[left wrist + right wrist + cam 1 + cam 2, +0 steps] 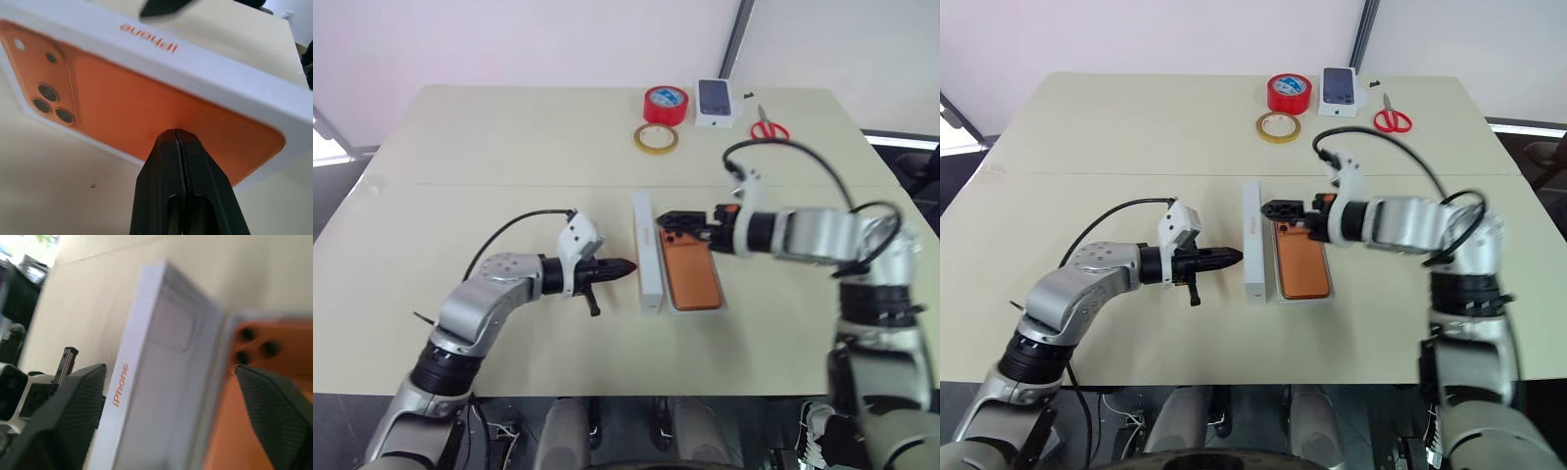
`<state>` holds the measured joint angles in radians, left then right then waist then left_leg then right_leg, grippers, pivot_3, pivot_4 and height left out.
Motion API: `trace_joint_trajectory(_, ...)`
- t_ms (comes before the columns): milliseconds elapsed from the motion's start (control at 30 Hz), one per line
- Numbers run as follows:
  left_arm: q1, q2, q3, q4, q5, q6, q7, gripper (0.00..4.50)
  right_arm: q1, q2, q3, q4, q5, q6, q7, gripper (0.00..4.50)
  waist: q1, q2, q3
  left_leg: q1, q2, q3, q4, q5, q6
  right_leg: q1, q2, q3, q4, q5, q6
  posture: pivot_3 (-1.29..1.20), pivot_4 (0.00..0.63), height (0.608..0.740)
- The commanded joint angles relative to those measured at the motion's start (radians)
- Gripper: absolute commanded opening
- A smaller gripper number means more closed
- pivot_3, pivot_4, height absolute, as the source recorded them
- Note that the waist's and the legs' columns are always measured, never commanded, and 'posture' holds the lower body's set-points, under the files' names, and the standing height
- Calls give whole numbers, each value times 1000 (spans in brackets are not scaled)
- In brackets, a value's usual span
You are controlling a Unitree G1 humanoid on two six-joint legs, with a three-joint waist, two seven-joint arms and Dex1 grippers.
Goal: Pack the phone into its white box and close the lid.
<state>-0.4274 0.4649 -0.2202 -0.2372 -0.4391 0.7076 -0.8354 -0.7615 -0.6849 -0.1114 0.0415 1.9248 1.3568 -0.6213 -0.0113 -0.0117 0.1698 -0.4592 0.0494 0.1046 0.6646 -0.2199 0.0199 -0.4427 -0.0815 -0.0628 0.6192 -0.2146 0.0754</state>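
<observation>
Closed on nothing, left gripper (619, 266) nears the upright lid (647, 251) mid-frame; right gripper (677, 220) gapes over the phone (691, 273).

**Pale beige tabletop and what lies on it**

The matte beige tabletop (509, 137) carries a shallow white cardboard box (696, 308) near its middle, a deeper white lid (647, 253) standing on edge just beside it. At the far edge lie red tape (666, 104), yellowish tape (656, 138), a small white box (718, 102) and red-handled scissors (769, 127).
</observation>
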Motion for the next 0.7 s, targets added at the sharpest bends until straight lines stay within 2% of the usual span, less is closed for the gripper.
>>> trace_joint_trajectory(33,-29,-39,-43,14,28,-29,5,0,-38,-78,36,-37,-130,25,133,4448,1,0,0,0,0,0,0,0,0,0,0,0,0,0,0,0,150,740)
trace_joint_trajectory(100,-31,-57,-60,16,38,-30,9,0,-46,-115,55,-61,-229,31,216,4448,0,0,0,0,0,0,0,0,0,0,0,0,0,0,0,0,150,740)
trace_joint_trajectory(233,-33,-83,-65,22,44,-28,23,0,-49,-162,102,-128,-432,24,389,2660,1,0,0,0,0,0,0,0,0,-1,0,0,0,0,1,0,150,740)
trace_joint_trajectory(367,-34,-92,-11,17,21,-14,55,0,-50,-197,172,-219,-638,-12,559,440,1,0,0,0,0,0,0,0,0,-1,0,0,0,0,0,0,150,740)
trace_joint_trajectory(400,-35,-90,16,11,8,-5,66,0,-50,-215,205,-250,-704,-30,603,37,1,0,0,0,0,0,0,0,0,-1,0,0,0,0,0,0,150,740)
trace_joint_trajectory(567,-37,-60,117,-1,-3,28,126,0,-26,-313,391,-379,-1033,-179,823,37,1,0,0,0,0,0,0,0,0,-1,-1,0,0,-1,-1,0,150,740)
trace_joint_trajectory(700,-44,-32,131,32,30,53,166,0,-4,-317,478,-386,-1217,-273,937,37,2,0,0,0,0,0,0,0,0,-1,-1,0,0,-1,-1,0,150,740)
